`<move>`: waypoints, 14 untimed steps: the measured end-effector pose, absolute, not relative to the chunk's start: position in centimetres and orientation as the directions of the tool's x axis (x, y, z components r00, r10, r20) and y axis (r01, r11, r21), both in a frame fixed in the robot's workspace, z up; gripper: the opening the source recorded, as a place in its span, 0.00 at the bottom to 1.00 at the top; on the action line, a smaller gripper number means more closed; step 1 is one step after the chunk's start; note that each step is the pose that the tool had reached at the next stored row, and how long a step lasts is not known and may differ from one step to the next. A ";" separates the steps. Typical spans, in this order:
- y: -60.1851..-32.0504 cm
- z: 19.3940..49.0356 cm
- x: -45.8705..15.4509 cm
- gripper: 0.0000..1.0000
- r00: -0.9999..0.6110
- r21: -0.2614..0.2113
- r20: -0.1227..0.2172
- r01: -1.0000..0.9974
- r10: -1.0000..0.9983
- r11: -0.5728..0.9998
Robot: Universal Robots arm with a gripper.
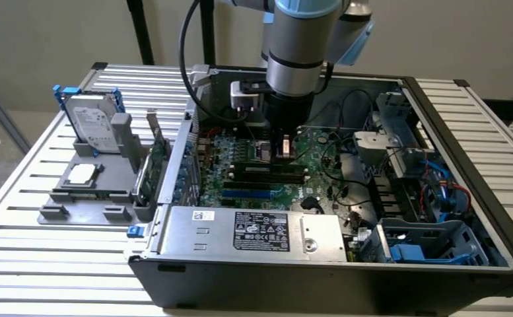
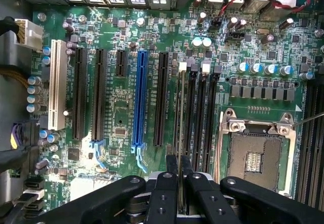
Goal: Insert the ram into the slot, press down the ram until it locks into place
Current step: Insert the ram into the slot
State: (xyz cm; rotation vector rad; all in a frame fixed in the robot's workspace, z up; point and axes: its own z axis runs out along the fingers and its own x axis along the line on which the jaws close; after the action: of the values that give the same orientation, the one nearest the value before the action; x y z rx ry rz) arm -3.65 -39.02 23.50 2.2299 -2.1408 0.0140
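The black two-fingered tool (image 2: 180, 165) is clamped on the long, thin, flat ram stick (image 2: 180, 112), held edge-on along the narrow black plastic memory slot (image 2: 176, 107). Whether it is seated cannot be told. In the exterior view, a grey metal power-supply box (image 1: 247, 231) lies at the tool's six o'clock, and the slatted grey surface (image 1: 53, 264) at eight.

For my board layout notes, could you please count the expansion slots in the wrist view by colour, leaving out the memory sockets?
White slot: 1
Blue slot: 1
Black slots: 4
Total: 6
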 end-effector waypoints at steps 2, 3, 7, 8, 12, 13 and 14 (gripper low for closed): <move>-39.0 23.4 -3.6 0.14 0.041 0.030 0.041 -0.999 -0.998 -0.040; -39.0 23.4 -3.6 0.14 0.041 0.030 0.042 -0.999 -0.998 -0.040; -39.0 23.4 -3.6 0.14 0.041 0.029 0.041 -0.999 -0.998 -0.040; -39.0 23.4 -3.6 0.14 0.041 0.029 0.042 -0.999 -0.998 -0.040; -39.0 23.3 -3.6 0.14 0.041 0.027 0.042 -0.999 -0.998 -0.040; -39.0 23.3 -3.6 0.14 0.041 0.025 0.042 -0.999 -0.998 -0.040; -39.0 23.3 -3.6 0.14 0.041 0.022 0.042 -0.999 -0.998 -0.040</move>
State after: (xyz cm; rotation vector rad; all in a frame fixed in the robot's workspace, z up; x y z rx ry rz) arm -3.64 -39.02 23.32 2.2335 -2.1448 0.0229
